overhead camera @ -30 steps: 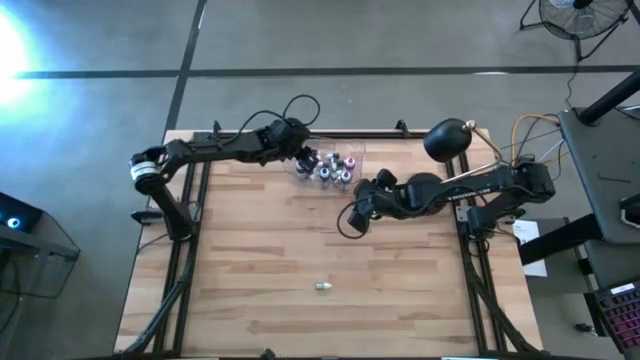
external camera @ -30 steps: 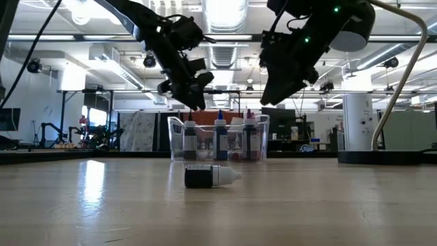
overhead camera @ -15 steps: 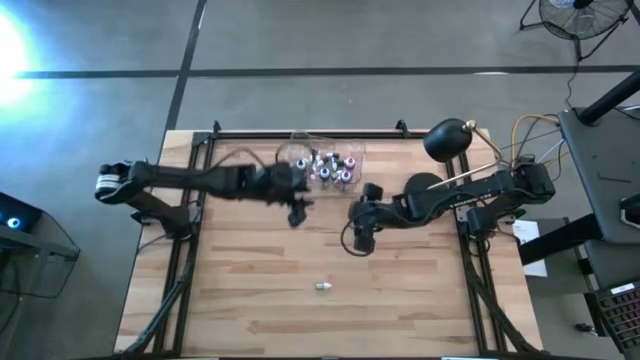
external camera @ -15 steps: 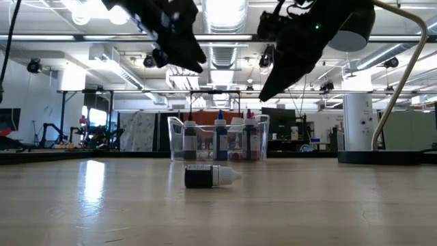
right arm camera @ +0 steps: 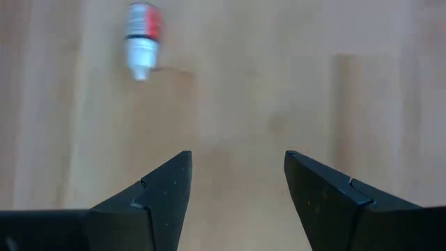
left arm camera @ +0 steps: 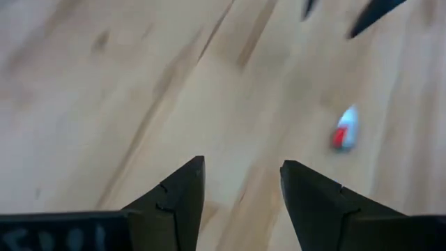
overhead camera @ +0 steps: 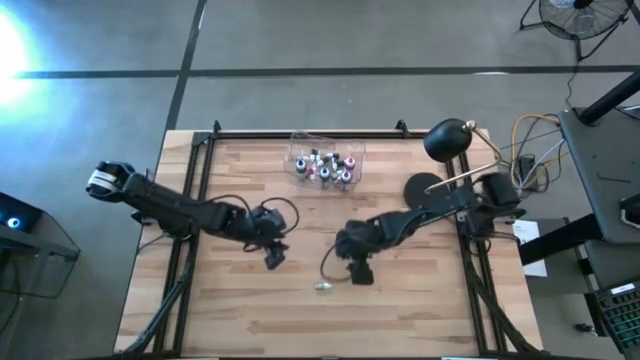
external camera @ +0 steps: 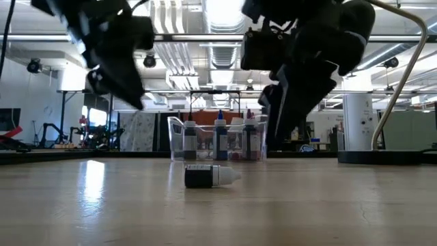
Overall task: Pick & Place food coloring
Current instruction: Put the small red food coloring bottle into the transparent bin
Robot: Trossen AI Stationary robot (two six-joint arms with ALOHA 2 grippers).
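Observation:
One small food coloring bottle (overhead camera: 323, 286) with a white tip lies on its side on the wooden table, near the middle front; it also shows in the low view (external camera: 210, 176) and in both wrist views (left arm camera: 345, 129) (right arm camera: 141, 38). Several more bottles stand upright in a clear plastic box (overhead camera: 325, 165) at the far edge. My left gripper (overhead camera: 273, 259) hangs open above the table, to the left of the lying bottle. My right gripper (overhead camera: 358, 274) is open too, just right of that bottle and a little beyond it. Neither has anything between its fingers (left arm camera: 182, 192) (right arm camera: 162, 183).
A black desk lamp (overhead camera: 447, 140) with a round base (overhead camera: 424, 187) stands at the table's far right. Bare wooden tabletop (overhead camera: 240, 310) lies around the lying bottle and along the near edge.
My left gripper has swung away from the clear box toward the table's near edge and somewhat left, sinking a little. My right gripper has moved toward the near edge and down, coming nearer the lying bottle, and its wrist has turned. The bottle and the box have stayed put.

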